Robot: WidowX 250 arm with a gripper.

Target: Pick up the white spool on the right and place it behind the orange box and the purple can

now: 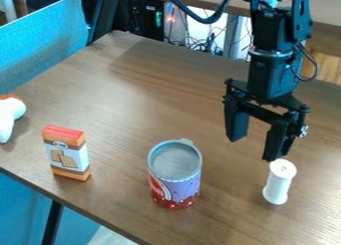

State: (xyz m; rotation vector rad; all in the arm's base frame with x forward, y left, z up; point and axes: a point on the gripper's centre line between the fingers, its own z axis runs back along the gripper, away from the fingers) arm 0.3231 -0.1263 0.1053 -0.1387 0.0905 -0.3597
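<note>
Presently, the gripper (pixel 253 149), empty with its fingers parted, hangs just beyond the upright white spool (pixel 276 184) at near right; the printed cup (pixel 176 182) and box (pixel 68 153) stand farther left, no grasp yet made.

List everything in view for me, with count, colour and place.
can: one, purple and red with a grey top, upright at front centre
spool-shaped piece: one, white, upright, right of the can
small box: one, orange, white and brown with a red top, upright, left of the can
rounded object: one, white with some orange-brown, at the left edge, partly cut off
table: one, brown, under these things
panel: one, blue, upper left
cables: several, mostly dark, behind the table
pincer: one, black, open, hanging near the spool-shaped piece
arm: one, black, upper right
</note>
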